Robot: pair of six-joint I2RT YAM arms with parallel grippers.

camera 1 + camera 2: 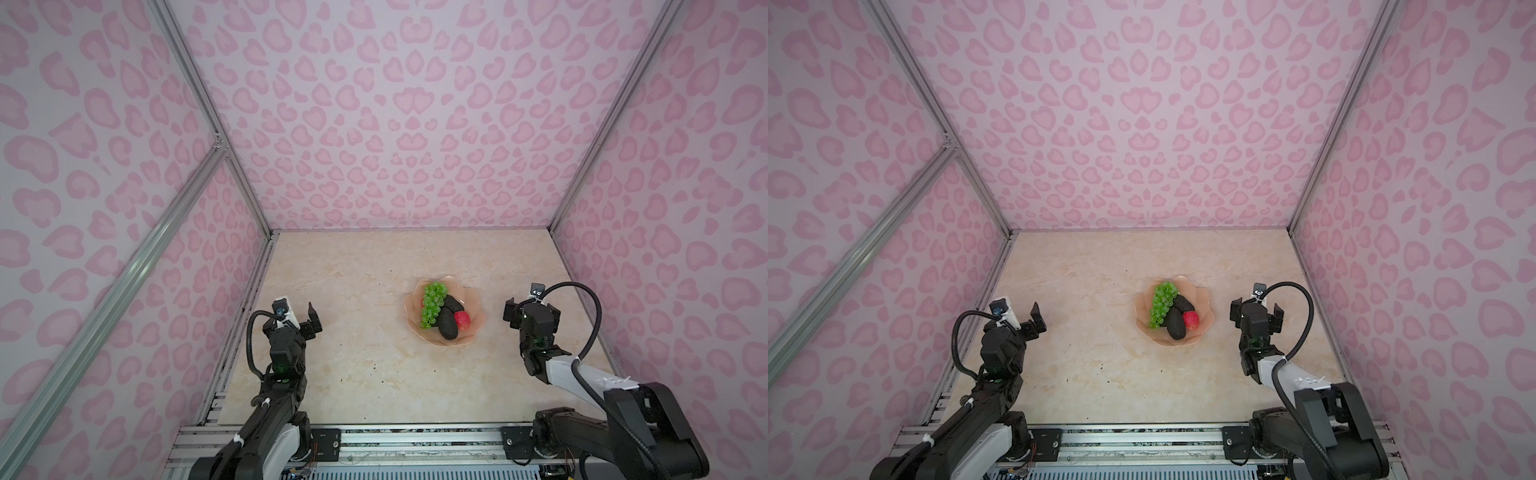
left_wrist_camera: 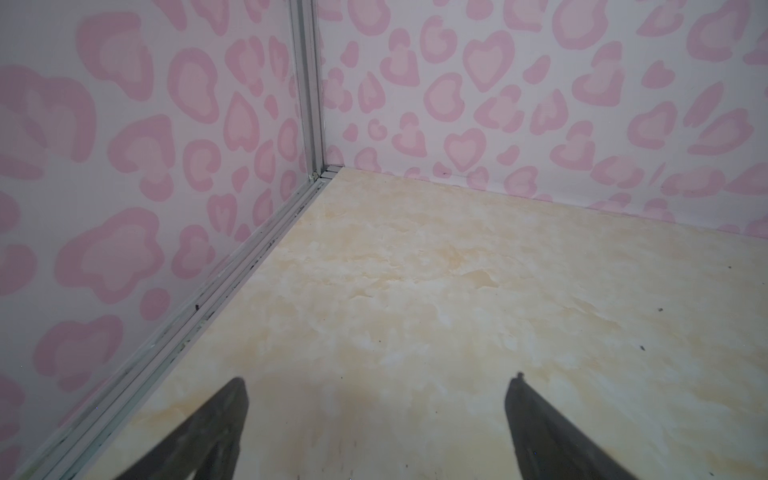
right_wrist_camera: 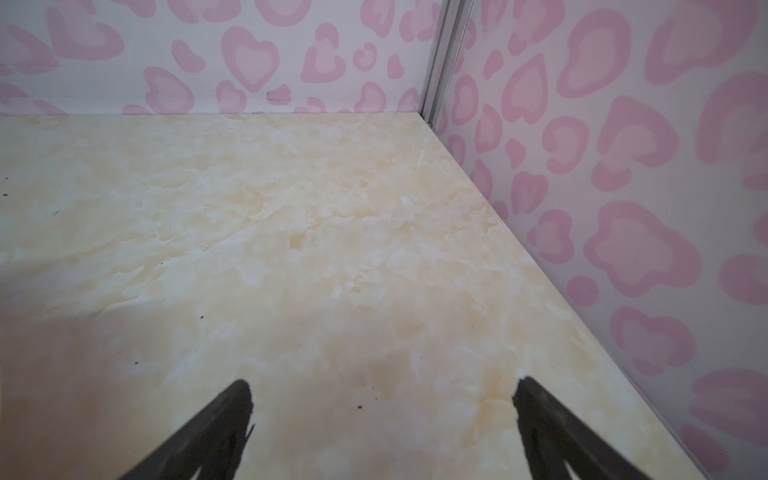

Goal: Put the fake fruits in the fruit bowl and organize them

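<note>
**Both grippers empty, fruit sitting in the bowl**

Closest to my wrist cameras, the left gripper (image 2: 378, 379) and right gripper (image 3: 382, 380) hang with jaws wide apart, nothing between them. The fruit bowl (image 1: 473, 301) lies between the tools, nearer my right one. It holds the grapes (image 1: 432, 305) on the left tool's side, two avocados (image 1: 448, 325) touching them, and a red fruit (image 1: 462, 319) toward the right tool. I judge them all light. I'd pinch the smooth avocados across the middle and take the floppy grapes near the stem. The glossy bowl may slide on the flat marble-look tabletop (image 1: 353, 353). Pink patterned walls (image 1: 395, 124) stand close outside each tool.
</note>
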